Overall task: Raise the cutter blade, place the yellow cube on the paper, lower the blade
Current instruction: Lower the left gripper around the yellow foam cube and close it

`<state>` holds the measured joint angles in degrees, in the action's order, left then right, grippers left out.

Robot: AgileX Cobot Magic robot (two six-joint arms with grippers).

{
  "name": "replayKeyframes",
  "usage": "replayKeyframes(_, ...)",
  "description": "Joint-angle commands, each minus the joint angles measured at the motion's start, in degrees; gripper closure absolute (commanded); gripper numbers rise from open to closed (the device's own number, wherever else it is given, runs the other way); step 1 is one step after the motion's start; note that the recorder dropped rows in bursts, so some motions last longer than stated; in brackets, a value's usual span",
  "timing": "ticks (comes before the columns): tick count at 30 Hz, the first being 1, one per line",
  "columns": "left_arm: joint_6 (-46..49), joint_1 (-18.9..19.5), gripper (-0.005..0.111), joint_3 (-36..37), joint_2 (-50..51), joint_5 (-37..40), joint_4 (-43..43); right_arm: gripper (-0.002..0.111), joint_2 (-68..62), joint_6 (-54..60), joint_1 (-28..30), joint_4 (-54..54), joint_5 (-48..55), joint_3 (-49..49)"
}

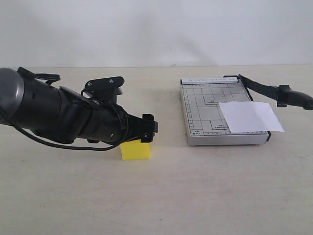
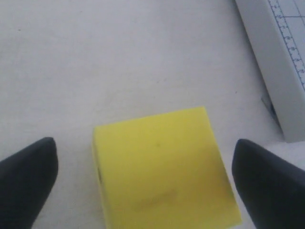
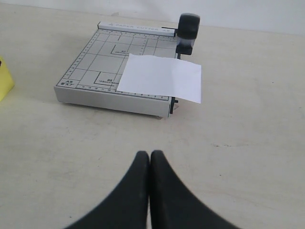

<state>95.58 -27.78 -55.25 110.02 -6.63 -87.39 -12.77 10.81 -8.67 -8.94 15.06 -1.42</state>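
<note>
The yellow cube [image 1: 135,150] rests on the table left of the grey trimmer [image 1: 200,110]. My left gripper [image 1: 149,130] hovers just over it, open; in the left wrist view the cube [image 2: 162,167] lies between the two spread fingers [image 2: 28,176], apart from both. The white paper [image 1: 250,116] lies on the trimmer's right half and overhangs its edge. The cutter blade [image 1: 266,89] is lifted off the board, its handle [image 1: 296,97] out to the right. My right gripper [image 3: 150,155] is shut on nothing, well short of the trimmer [image 3: 95,62], paper [image 3: 159,76] and blade handle [image 3: 188,25].
A corner of the trimmer [image 2: 281,62] shows in the left wrist view, close beside the cube. The cube's edge [image 3: 4,78] also shows in the right wrist view. Bare beige tabletop [image 1: 205,196] surrounds everything; a white wall stands behind.
</note>
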Motion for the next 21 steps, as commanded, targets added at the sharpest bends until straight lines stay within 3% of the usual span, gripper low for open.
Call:
replayKeyframes(1,0.46,0.19,0.014,-1.09,1.02,0.94,-0.26,0.108,0.21,0.19,0.11,0.31,-0.26,0.30)
replayKeyframes(21,0.46,0.19,0.014,-4.06,3.34,1.90,-0.26,0.108,0.21,0.14,0.11,0.31,-0.26,0.30)
